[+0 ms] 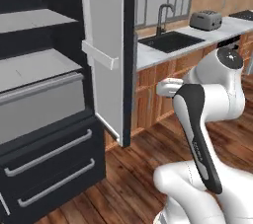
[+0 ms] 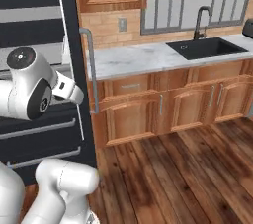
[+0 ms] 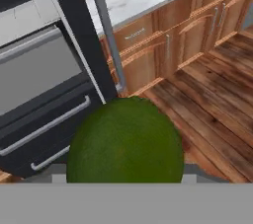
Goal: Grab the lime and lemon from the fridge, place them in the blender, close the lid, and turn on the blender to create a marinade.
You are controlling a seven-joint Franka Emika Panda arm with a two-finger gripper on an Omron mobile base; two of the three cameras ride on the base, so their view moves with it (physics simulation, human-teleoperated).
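Observation:
The lime (image 3: 126, 141), dark green and round, sits close up in the hand view, right at the camera. It hangs over the wooden floor, and my gripper (image 1: 165, 88) appears shut on it, though the fruit covers the fingertips. The fridge (image 1: 34, 65) stands open on the left, with pale grey shelves and its door (image 1: 106, 55) swung out. The door's grey bar handle (image 2: 91, 70) runs down its edge, just beside my hand. No lemon shows on the visible shelves. The blender and the lid are out of view.
Two black fridge drawers (image 1: 49, 159) with bar handles sit low on the left. To the right runs a marble counter (image 2: 133, 57) with a black sink (image 2: 205, 48) over wooden cabinets (image 2: 148, 109). A toaster (image 1: 205, 19) stands farther along. The wooden floor (image 2: 183, 173) lies open in front.

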